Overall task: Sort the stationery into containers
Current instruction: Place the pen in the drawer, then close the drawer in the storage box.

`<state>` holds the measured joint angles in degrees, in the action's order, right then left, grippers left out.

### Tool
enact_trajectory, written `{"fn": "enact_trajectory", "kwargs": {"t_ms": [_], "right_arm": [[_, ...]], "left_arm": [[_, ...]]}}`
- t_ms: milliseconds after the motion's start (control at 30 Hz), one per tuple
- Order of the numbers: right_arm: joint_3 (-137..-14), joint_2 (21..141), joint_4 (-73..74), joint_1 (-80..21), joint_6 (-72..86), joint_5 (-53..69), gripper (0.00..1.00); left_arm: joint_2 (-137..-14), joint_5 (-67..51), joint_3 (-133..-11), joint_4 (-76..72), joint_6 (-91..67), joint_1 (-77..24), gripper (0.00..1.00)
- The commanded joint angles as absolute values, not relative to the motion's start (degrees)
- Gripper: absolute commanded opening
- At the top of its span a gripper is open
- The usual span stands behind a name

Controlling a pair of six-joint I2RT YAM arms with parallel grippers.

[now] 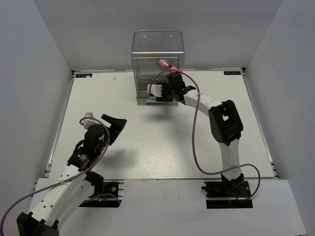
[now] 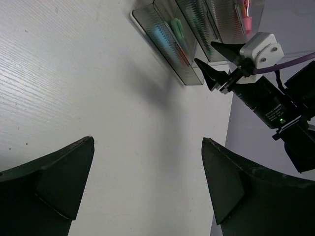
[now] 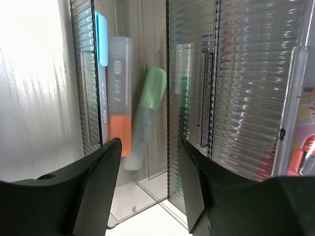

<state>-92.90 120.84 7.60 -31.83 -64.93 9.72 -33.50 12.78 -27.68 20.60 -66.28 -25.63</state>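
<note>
Three markers, blue (image 3: 102,39), orange (image 3: 119,135) and green (image 3: 147,105), lie side by side in a shallow drawer of the clear organiser (image 1: 157,54) at the far side of the worktop (image 1: 147,152). Pink tube (image 1: 165,64) shows in its tall upper part. Right tool (image 3: 148,147) faces the drawer, released, empty. Left tool (image 2: 147,142) hovers well apart, released, empty.

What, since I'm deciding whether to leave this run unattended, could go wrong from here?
1. The right tool sits open right at the clear plastic desk organiser. A push on its seemingly pulled-out bottom drawer might slide the whole organiser instead of closing the drawer.
2. The short green marker lies slanted in that drawer, so it could catch as the drawer goes in.
</note>
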Motion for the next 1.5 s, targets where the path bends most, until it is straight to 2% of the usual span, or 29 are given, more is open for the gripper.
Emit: {"fn": "enact_trajectory", "kwargs": {"t_ms": [0, 67, 200, 367, 433, 600, 900, 1133, 1467], "right_arm": [[-92.81, 117.34, 8.00, -31.12, -63.20, 11.77, 0.56], [-92.55, 115.94, 8.35, -31.03, -61.79, 13.35, 0.52], [-93.78, 114.52, 13.96, -30.24, -60.03, 20.99, 0.00], [-98.94, 116.27, 28.54, -30.06, -65.47, 32.75, 0.00], [-100.98, 119.08, 37.20, -29.97, -68.72, 34.36, 0.00], [-109.59, 127.25, 45.61, -30.50, -70.05, 36.21, 0.00], [-109.61, 131.57, 34.56, -30.85, -63.03, 24.90, 0.00], [-104.94, 131.22, 16.62, -30.76, -54.42, 10.92, 0.00], [-105.38, 132.98, 8.53, -30.85, -53.44, 5.97, 0.00]], "left_arm": [[-34.28, 11.69, -27.51, 18.63, -65.04, -25.84, 0.99], [-34.98, 11.17, -27.51, 18.02, -65.04, -25.84, 0.99], [-36.30, 10.55, -27.51, 16.96, -64.51, -25.84, 0.99], [-36.83, 10.02, -27.51, 16.44, -64.51, -25.84, 0.99], [-37.35, 10.02, -27.51, 16.44, -64.51, -25.84, 0.99], [-37.35, 10.02, -27.51, 16.44, -64.51, -25.84, 0.99], [-36.83, 10.02, -27.51, 17.05, -64.51, -25.84, 0.99], [-38.06, 10.02, -27.51, 16.44, -64.51, -25.84, 0.99], [-39.37, 9.49, -28.04, 15.91, -63.98, -25.84, 0.99]]}}
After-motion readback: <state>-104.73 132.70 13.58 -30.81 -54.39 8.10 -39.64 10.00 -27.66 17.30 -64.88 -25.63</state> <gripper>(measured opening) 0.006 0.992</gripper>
